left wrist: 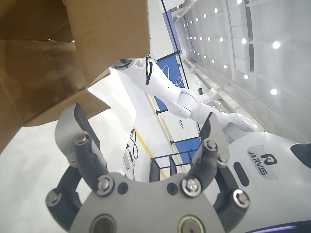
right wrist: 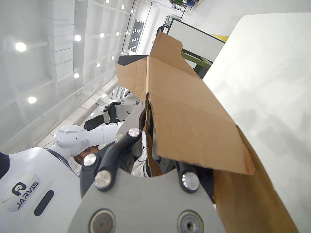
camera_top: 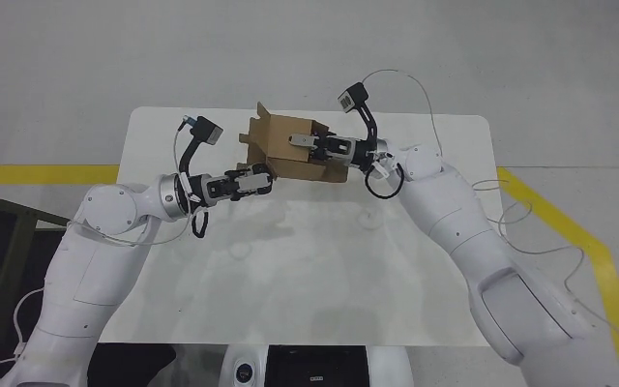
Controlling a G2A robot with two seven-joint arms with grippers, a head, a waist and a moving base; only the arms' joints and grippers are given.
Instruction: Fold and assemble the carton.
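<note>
Carton (camera_top: 300, 166): plain brown cardboard, part-erected, with loose flaps splayed at its left end and top. It is over the white bench (camera_top: 319, 281), whose far edge runs just behind the carton. The carton is lifted clear of the bench, held up by the right gripper.

Right gripper (camera_top: 308, 143) is at the carton's right side. Jaws narrow, pinching a carton wall edge. One finger (right wrist: 132, 127) lies against the cardboard and the other is hidden behind the panel.

Left gripper (camera_top: 256, 181) is at the carton's near-left corner. Jaws wide, holding nothing. One fingertip (left wrist: 81, 117) is just beside a loose flap corner, contact unclear.

Yellow floor line (camera_top: 39, 174) runs out either side, about level with the carton's near face.
</note>
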